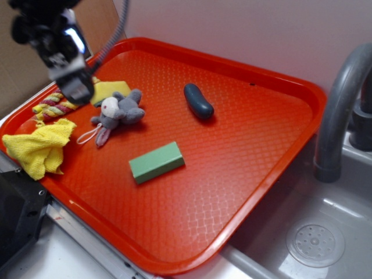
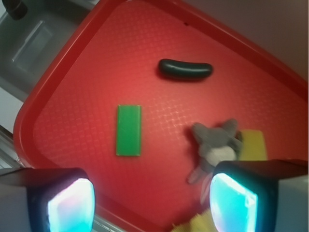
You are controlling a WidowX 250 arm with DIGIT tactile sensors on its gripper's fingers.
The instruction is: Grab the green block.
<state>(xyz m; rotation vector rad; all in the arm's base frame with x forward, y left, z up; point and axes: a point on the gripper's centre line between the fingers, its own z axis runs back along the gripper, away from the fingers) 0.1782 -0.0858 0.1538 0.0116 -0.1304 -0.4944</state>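
The green block [image 1: 156,162] lies flat near the middle of the red tray [image 1: 250,157], toward its front; in the wrist view the green block [image 2: 129,130] shows left of centre, well ahead of the fingers. My gripper [image 1: 74,87] hangs high over the tray's far left corner, above the rope toy and yellow piece, well apart from the block. In the wrist view the gripper [image 2: 152,203] is open, its two pads wide apart with nothing between them.
A grey plush toy [image 1: 118,113], a dark oblong pickle shape [image 1: 199,101], a flat yellow piece [image 1: 109,90], a braided rope toy [image 1: 53,106] and a yellow cloth [image 1: 40,146] share the tray. A grey faucet [image 1: 340,110] and sink basin [image 1: 314,241] stand to the right.
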